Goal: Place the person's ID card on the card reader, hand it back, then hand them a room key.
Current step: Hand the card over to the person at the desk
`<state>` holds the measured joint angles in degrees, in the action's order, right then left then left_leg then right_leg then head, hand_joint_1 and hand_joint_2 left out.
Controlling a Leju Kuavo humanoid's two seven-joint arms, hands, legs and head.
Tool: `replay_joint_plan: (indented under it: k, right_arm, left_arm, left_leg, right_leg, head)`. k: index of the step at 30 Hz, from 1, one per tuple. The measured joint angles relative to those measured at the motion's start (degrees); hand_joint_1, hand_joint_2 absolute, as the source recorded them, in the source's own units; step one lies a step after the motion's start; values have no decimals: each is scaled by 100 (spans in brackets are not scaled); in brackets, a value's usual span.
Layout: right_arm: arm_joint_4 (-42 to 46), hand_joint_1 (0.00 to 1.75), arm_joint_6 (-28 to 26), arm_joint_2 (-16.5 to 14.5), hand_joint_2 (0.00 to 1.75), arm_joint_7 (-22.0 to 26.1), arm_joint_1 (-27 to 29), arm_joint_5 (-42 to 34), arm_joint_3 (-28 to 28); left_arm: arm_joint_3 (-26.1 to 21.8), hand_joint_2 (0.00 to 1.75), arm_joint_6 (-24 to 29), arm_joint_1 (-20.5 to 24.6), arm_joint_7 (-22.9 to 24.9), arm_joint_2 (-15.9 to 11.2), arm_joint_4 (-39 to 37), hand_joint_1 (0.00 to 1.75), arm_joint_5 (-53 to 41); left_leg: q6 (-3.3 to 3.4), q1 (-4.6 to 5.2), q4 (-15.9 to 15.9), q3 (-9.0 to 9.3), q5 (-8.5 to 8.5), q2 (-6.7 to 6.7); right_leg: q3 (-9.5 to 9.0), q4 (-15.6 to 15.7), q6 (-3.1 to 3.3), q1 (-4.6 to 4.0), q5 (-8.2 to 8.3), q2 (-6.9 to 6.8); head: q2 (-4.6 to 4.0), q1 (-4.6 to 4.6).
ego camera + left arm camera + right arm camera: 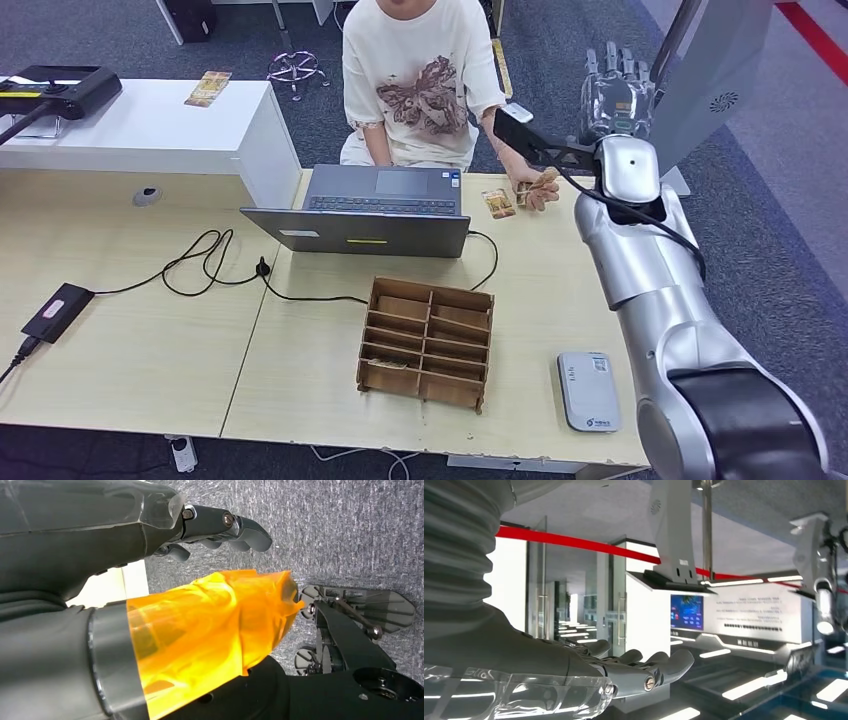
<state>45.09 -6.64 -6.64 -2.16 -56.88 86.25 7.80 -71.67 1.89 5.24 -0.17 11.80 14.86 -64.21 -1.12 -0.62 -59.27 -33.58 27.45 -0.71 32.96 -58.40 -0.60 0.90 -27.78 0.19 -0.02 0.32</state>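
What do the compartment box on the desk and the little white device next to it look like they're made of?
The compartment box looks like thin unpainted wood or fibreboard: matte brown, flat slotted dividers, darker cut edges. The white device looks like smooth moulded plastic: rounded corners, faint sheen, small printed markings. Neither can be confirmed by sight alone.

You won't get any readable text here. The card reader [588, 390] carries a small blue logo and a printed line, too small to read. The wall panel [754, 612] past the right hand's fingertips [676, 662] shows rows of illegible characters.
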Motion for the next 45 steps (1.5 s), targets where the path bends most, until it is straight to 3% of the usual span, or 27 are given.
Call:
replay_joint_plan:
  k: [10, 20, 24, 29, 32, 45]
  right_arm:
    - [1593, 0, -48, 36, 175, 250, 1040, -330, 0]
    - [3005, 0, 106, 186, 175, 553, 1985, -1182, 44]
    - [3401, 0, 479, 271, 175, 847, 2367, -2412, 15]
    - [3592, 0, 1480, 324, 175, 1190, 2849, -5399, -223]
    - [3595, 0, 1781, 454, 175, 1402, 3210, -6651, -300]
    - [4370, 0, 2219, 828, 175, 1761, 5034, -8780, -197]
  left_arm:
    - [-72, 0, 51, -6, 37, 62, 0, 0, 90]
    - [-186, 0, 121, -10, -32, 136, 0, 0, 247]
    - [-265, 0, 133, -10, -52, 174, 0, 0, 348]
    - [-334, 0, 216, -11, -20, 212, 0, 0, 457]
    - [-376, 0, 219, -13, 13, 228, 0, 0, 501]
    - [-514, 0, 222, -14, 31, 309, 0, 0, 708]
  left_leg:
    - [0, 0, 0, -2, 1, 0]
    - [-1, 0, 1, -2, 2, -1]
    - [-1, 0, 1, -1, 2, 2]
    - [-1, 0, 1, -2, 3, -1]
    - [0, 0, 1, -3, 3, -4]
    - [6, 0, 2, -6, 9, -4]
  right_leg:
    - [2, 2, 0, 0, 0, 0]
    - [2, 4, 0, 0, 0, -2]
    - [2, 4, 0, 0, 0, 2]
    - [2, 6, 0, 0, 0, 0]
    - [-1, 8, 0, 0, -1, -4]
    - [1, 8, -4, -1, -6, -4]
  head:
    - [1, 0]
    - [1, -1]
    - [2, 0]
    - [0, 0]
    - [0, 0]
    - [1, -1]
